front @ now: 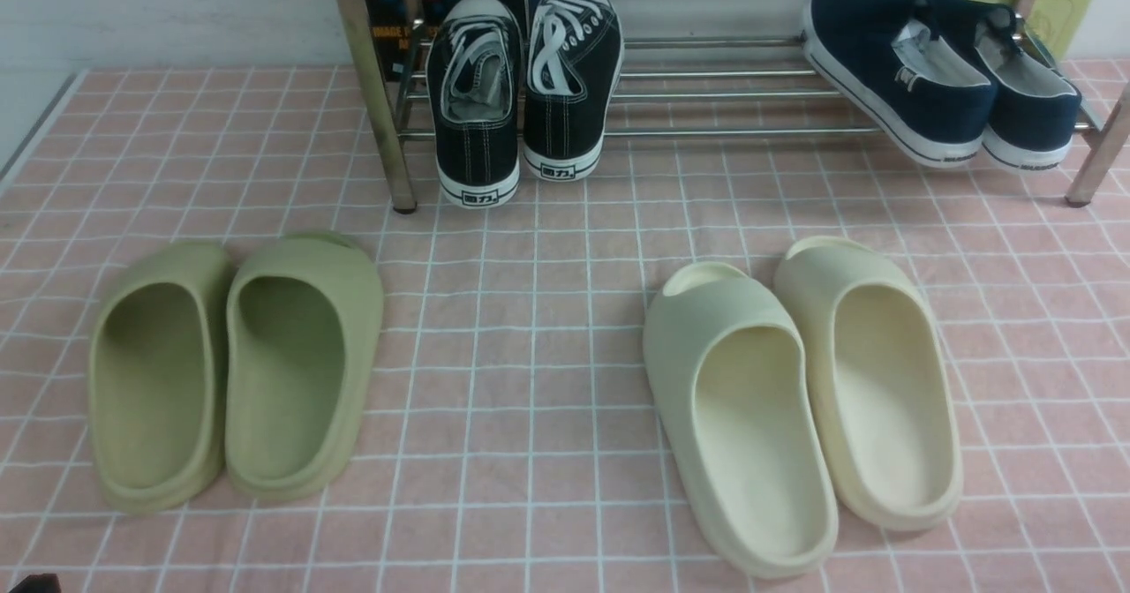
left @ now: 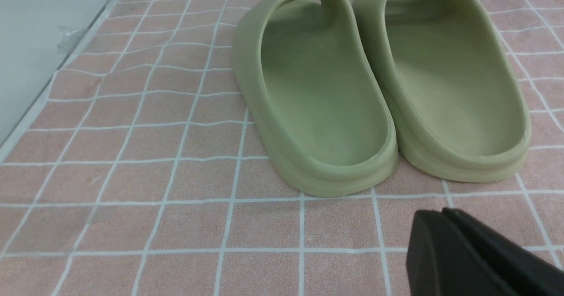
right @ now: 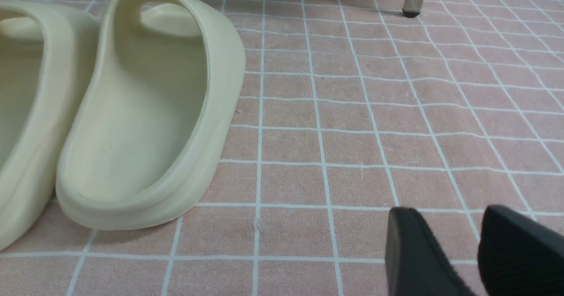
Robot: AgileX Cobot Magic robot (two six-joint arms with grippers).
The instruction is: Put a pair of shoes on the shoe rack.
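The pair of shoes (front: 521, 90) sat toes-in on the shoe rack (front: 724, 90), apparently done; left claw (left: 445, 219) closed empty, right claw (right: 473, 243) slightly parted, empty.

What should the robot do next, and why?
Probably just rest: the black sneakers already sit side by side on the shoe rack, heels overhanging the front bar, and the right gripper and left gripper hold nothing.

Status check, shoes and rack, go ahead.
Left gripper shut, empty; right gripper slightly open, empty. Black sneakers already on shoe rack, left end. Nothing blocking.
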